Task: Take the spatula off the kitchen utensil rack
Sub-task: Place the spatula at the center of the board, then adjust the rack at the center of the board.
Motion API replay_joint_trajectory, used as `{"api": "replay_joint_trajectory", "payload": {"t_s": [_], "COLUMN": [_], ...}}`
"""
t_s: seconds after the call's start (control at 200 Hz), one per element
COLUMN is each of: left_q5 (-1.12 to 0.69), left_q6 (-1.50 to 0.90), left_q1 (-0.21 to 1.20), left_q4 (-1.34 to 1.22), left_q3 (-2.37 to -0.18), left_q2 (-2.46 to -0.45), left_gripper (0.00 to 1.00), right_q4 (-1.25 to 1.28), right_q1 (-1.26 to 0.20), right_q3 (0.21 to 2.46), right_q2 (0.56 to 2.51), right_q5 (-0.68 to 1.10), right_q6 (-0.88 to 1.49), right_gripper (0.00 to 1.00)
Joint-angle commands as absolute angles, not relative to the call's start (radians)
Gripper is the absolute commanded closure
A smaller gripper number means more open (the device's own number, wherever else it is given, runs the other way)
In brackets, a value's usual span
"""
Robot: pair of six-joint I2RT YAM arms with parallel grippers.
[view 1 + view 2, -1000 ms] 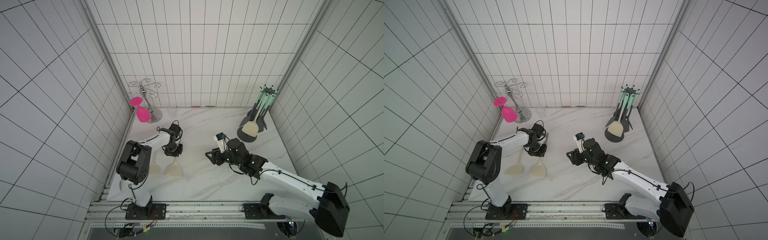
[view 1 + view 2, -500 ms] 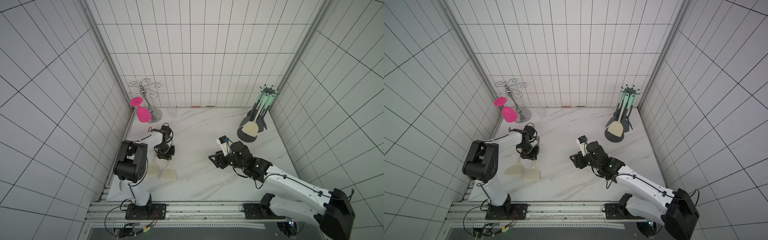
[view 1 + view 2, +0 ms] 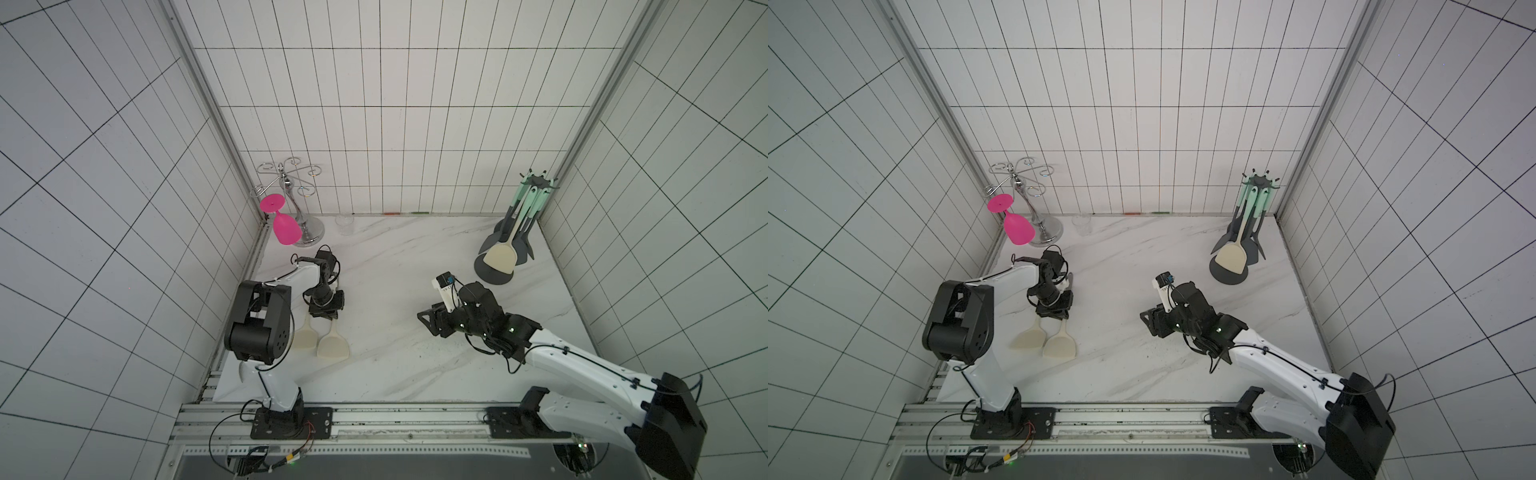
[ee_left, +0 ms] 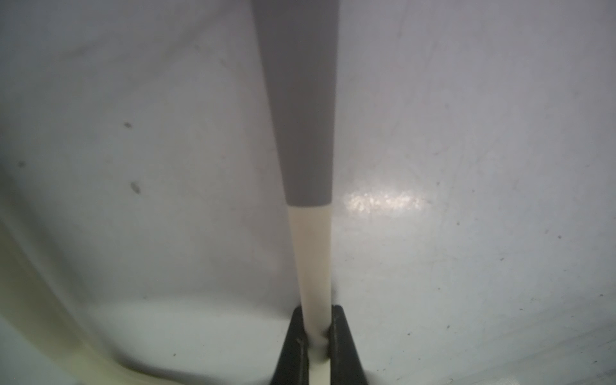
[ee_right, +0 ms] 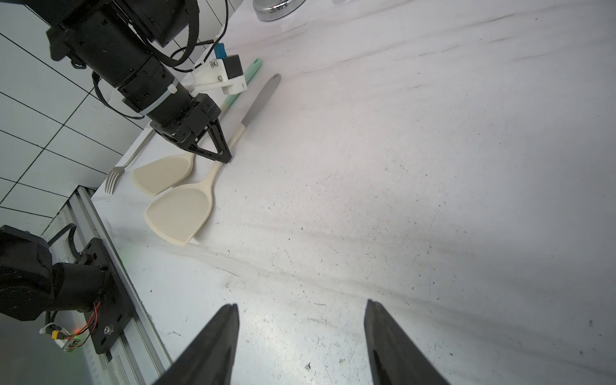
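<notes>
**Left tool pinches a spatula on the table, well apart from the rack**

The left tool (image 4: pixel 317 311) is pressed together on the thin cream neck of a cream-bladed spatula with a grey handle (image 5: pixel 181 213). One black fingertip (image 4: pixel 292 350) sits on each side of that neck, with the tips down at the white marble table (image 3: pixel 395 374).

Taking the back wall in the top views as 12 o'clock, this tool sits toward the table's 8 o'clock. The spatula's blade rests on the table pointing to 6 o'clock, and its handle runs toward 12.

Just beside it, on its 9 o'clock side, lies a second cream-bladed spatula with a mint-green handle (image 5: pixel 165 173). Their blades are close together. A thin grey fork (image 5: pixel 115 173) lies beyond that, by the table's 9 o'clock edge.

The right tool (image 5: pixel 301 305) is spread, with nothing between its fingers, over bare table close to the middle.

The kitchen utensil rack (image 3: pixel 490 274), a dark grey stand with a round base and a star of hooks, stands in the 2 o'clock corner. It is well apart from both tools. A mint-handled, cream-bladed turner (image 3: pixel 500 257) and several dark utensils hang on it.

In the 11 o'clock corner stands a shiny chrome curly-armed glass holder (image 3: pixel 309 230). A pink stemmed glass (image 3: pixel 286 228) hangs upside down from it. A small clear glass (image 3: pixel 345 224) stands near its base.
</notes>
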State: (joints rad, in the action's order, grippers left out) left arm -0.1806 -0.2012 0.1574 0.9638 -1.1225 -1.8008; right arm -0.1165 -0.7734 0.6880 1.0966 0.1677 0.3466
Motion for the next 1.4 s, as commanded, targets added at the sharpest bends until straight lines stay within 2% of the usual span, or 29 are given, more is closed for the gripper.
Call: {"api": "replay_joint_trajectory", "payload": {"t_s": [0.0, 0.045, 0.175, 0.295, 0.58, 0.81, 1.059, 1.189, 1.394], "left_q5": [-0.165, -0.165, -0.133, -0.112, -0.139, -0.139, -0.092, -0.095, -0.132], "left_q6": [-0.205, -0.211, -0.222, -0.222, -0.226, -0.230, -0.236, -0.246, -0.310], "left_q1": [0.141, 0.138, 0.136, 0.136, 0.137, 0.176, 0.415, 0.545, 0.625], "left_q4": [0.962, 0.963, 0.966, 0.963, 0.932, 0.930, 0.929, 0.864, 0.640], "left_q3": [-1.158, -1.168, -1.182, -1.170, -1.178, -1.176, -1.282, -1.318, -1.358], "left_q2": [-1.820, -1.826, -1.827, -1.808, -1.724, -1.625, -1.607, -1.600, -1.585], "left_gripper": [1.00, 0.99, 0.75, 0.67, 0.65, 0.63, 0.62, 0.62, 0.61], "right_q4": [-0.137, -0.137, -0.144, -0.150, -0.224, -0.356, -0.449, -0.489, -0.678], "right_q1": [-0.764, -0.765, -0.763, -0.763, -0.751, -0.716, -0.622, -0.538, -0.336], "right_q3": [0.703, 0.707, 0.718, 0.714, 0.747, 0.802, 0.862, 0.905, 1.158], "right_q2": [1.110, 1.113, 1.107, 1.074, 1.021, 0.953, 0.924, 0.933, 1.007], "right_q5": [0.184, 0.186, 0.198, 0.186, 0.139, 0.015, -0.118, -0.127, -0.177], "right_q6": [0.327, 0.327, 0.338, 0.350, 0.322, 0.330, 0.351, 0.315, 0.316], "right_gripper": [0.37, 0.37, 0.37, 0.37, 0.36, 0.34, 0.31, 0.29, 0.27]}}
